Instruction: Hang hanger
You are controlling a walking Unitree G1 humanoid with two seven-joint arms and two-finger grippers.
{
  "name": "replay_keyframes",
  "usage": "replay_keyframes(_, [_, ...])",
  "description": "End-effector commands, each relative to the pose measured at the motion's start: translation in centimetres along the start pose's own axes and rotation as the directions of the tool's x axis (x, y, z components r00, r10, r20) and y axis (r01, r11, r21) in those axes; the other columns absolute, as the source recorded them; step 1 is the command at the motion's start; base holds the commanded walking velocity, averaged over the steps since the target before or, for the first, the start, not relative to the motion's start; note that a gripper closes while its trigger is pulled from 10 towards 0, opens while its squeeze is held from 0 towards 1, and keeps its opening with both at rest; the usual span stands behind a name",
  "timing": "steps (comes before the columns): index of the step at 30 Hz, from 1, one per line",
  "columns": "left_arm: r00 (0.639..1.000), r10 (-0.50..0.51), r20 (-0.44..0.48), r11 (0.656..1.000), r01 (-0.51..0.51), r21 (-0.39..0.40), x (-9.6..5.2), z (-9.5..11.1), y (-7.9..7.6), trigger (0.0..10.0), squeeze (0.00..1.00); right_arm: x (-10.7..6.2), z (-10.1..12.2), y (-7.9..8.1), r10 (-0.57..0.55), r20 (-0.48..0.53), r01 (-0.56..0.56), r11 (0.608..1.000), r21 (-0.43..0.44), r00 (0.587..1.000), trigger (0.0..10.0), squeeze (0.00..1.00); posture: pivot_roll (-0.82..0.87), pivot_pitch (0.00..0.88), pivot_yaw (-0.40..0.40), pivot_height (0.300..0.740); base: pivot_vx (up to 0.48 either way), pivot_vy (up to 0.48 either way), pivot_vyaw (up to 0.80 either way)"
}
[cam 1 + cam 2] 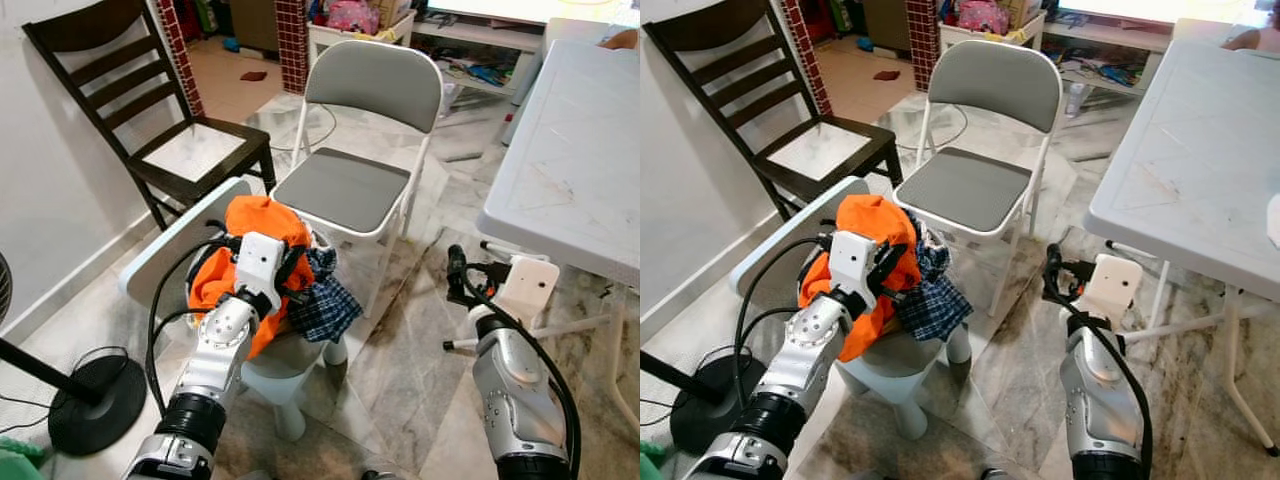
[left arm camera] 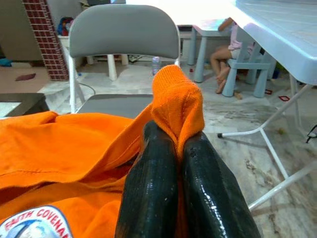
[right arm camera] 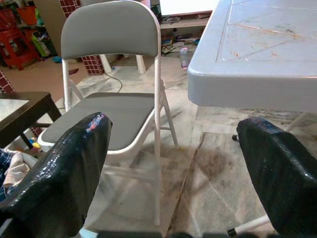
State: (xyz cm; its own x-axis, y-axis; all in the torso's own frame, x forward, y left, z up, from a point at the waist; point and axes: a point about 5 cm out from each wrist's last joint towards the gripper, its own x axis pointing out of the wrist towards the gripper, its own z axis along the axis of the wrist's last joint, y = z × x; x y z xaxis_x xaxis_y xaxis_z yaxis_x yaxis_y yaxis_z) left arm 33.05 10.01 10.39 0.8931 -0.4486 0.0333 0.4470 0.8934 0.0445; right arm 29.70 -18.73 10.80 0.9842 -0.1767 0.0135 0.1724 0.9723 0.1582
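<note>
A bright orange garment (image 1: 262, 216) lies heaped on a small white chair (image 1: 287, 377), with a blue plaid cloth (image 1: 326, 306) beside it. My left gripper (image 1: 293, 268) is down on the heap. In the left wrist view it (image 2: 174, 138) is shut on a fold of the orange garment (image 2: 177, 101), which sticks up between the two black fingers. My right gripper (image 1: 457, 268) hangs open over the marble floor to the right of the small chair, holding nothing. In the right wrist view its fingers (image 3: 81, 153) stand wide apart.
A grey folding chair (image 1: 345, 185) stands just behind the small chair, and a dark wooden chair (image 1: 190, 150) stands back left. A white table (image 1: 580, 150) is on the right. The small chair has a pale backrest; a fan base (image 1: 95, 400) is at left. A person's legs (image 2: 223, 57) are far behind.
</note>
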Motion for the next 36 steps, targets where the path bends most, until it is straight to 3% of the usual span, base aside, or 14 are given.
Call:
replay_keyframes(1, [1.0,-0.003,-0.003,1.0,0.003,-0.016,-0.2,-0.1,0.1,10.0,0.0,0.0,0.0,0.1,0.012,0.0,-0.012,1.0,-0.011,1.0,10.0,0.0,0.02,0.097,0.027,0.74,0.0,-0.255,-0.8])
replay_keyframes(25, [0.999,-0.048,-0.004,0.998,0.048,-0.038,0.2,-0.2,-1.2,10.0,0.0,0.1,0.2,0.1,0.028,-0.003,-0.028,0.999,-0.03,1.0,10.0,0.0,0.01,0.104,0.018,0.74,0.225,-0.286,-0.8])
replay_keyframes(36, [0.996,-0.092,-0.004,0.995,0.091,-0.047,0.6,0.0,-2.0,10.0,0.0,0.2,0.3,0.0,0.022,0.001,-0.022,0.999,-0.035,1.0,10.0,0.0,0.0,0.1,0.021,0.74,0.0,-0.215,-0.55])
